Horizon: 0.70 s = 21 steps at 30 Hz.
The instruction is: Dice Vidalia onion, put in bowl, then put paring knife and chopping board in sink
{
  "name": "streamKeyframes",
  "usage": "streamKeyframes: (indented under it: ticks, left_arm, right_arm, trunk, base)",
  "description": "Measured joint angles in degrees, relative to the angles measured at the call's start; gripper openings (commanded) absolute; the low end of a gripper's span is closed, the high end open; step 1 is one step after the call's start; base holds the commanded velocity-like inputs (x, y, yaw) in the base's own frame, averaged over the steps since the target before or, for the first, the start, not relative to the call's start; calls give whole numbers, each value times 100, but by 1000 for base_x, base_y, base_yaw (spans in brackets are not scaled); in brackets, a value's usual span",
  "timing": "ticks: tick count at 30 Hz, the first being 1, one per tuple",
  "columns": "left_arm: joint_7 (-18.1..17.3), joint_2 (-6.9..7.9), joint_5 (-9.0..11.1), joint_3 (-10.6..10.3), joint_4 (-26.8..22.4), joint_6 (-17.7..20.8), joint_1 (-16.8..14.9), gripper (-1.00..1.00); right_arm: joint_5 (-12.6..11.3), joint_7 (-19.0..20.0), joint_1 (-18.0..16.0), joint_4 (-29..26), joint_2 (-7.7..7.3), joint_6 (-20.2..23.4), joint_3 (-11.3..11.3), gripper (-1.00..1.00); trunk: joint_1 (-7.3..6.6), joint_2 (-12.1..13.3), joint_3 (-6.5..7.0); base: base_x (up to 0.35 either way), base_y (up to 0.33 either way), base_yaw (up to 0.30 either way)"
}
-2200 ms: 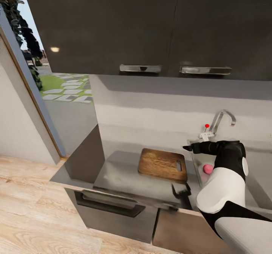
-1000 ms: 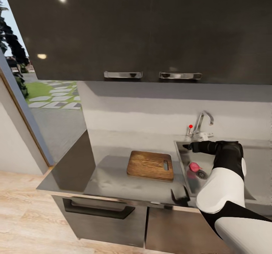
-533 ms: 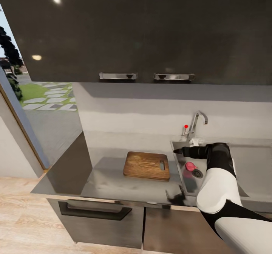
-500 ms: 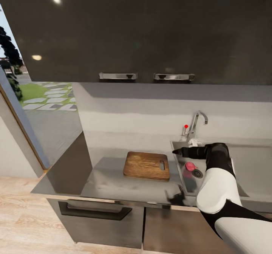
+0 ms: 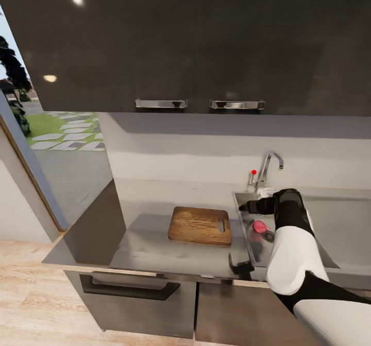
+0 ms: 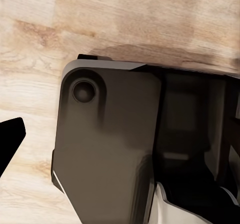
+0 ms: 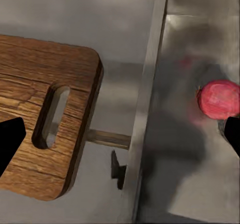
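Note:
The reddish Vidalia onion lies in the steel sink beside the round drain. The dark-brown chopping board lies flat on the countertop just left of the sink, its handle slot toward the basin. My right gripper hangs open over the sink's left rim, between board and onion, holding nothing. My left gripper is open and points down at my dark base and the wood floor. The paring knife and the bowl are out of view.
A chrome tap with a red dot stands behind the sink. Glossy black upper cabinets hang close over the counter. The counter ends at a dark side panel on the left, by the window. A drawer handle sits below.
The view has swung, shifting board and sink leftward in the picture. In the last half second my right forearm has drawn in over the sink; the onion and the board have not moved.

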Motion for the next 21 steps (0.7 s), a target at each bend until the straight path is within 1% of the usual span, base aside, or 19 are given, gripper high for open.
streamKeyframes:
  ticks: [1,2,3,4,5,7,8,11,12,14,15,16,17,18,19,20,21]
  left_arm:
    - [0,0,0,0,0,0,0,100]
    - [0,0,0,0,0,0,0,100]
    - [0,0,0,0,0,0,0,100]
    - [0,-8,0,0,1,0,0,100]
    - [0,-12,0,0,0,0,0,100]
    - [0,-14,0,0,0,0,0,100]
    - [2,-18,0,0,0,0,0,100]
    - [4,-22,-1,0,0,0,0,100]
    - [2,-24,-1,0,0,0,0,100]
    - [3,-25,-1,0,0,0,0,100]
    - [2,-25,0,0,0,0,0,100]
    - [1,-26,0,0,0,0,0,100]
    - [1,-26,0,0,0,0,0,100]
    - [2,-26,0,0,0,0,0,100]
    - [3,-29,0,0,0,0,0,100]
    - [3,-32,0,0,0,-2,0,100]
    - [6,-33,0,-1,0,-1,0,100]
  right_arm:
    - [-4,-65,0,0,0,3,94,100]
    - [-11,-152,0,-15,0,8,284,100]
    - [-13,-185,0,-30,0,10,389,100]
    - [-45,-260,0,-160,1,16,863,100]
    - [-55,-290,-1,-284,3,16,1172,100]
    - [-62,-335,-1,-414,5,19,1509,100]
    - [-74,-424,-1,-542,7,38,1842,100]
    - [-77,-657,-2,-746,8,173,2296,100]
    - [-84,-856,-2,-849,8,336,2524,100]
    - [-93,-1060,-2,-920,8,520,2708,100]
    - [-124,-1209,-3,-963,9,673,2840,100]
    - [-253,-1340,4,-1002,9,812,2961,100]
    - [-385,-1410,29,-1018,9,867,3021,100]
    - [-455,-1449,50,-1027,9,884,3057,100]
    - [-588,-1528,103,-1046,9,907,3153,100]
    - [-732,-1590,152,-1067,9,920,3289,100]
    - [-982,-1646,222,-1101,9,933,3528,100]
  trunk:
    - [0,0,0]
    - [0,0,0]
    - [0,0,0]
    - [0,-1,1]
    - [0,-1,0]
    - [0,0,0]
    - [0,-1,0]
    - [0,-1,0]
    - [0,-1,0]
    - [0,0,0]
    - [0,-1,0]
    - [0,-1,3]
    - [0,0,8]
    - [0,0,14]
    - [0,0,21]
    - [0,0,28]
    - [0,-1,36]
  base:
    - [0,0,0]
    - [0,0,0]
    - [0,0,0]
    - [0,0,0]
    - [0,0,0]
    - [0,0,0]
    - [0,0,0]
    - [0,0,0]
    - [0,0,0]
    - [0,0,0]
    - [0,0,-50]
    - [0,0,-51]
    - [0,0,-41]
    - [0,0,-26]
    - [0,0,-17]
    - [0,0,-9]
    - [-17,0,-6]
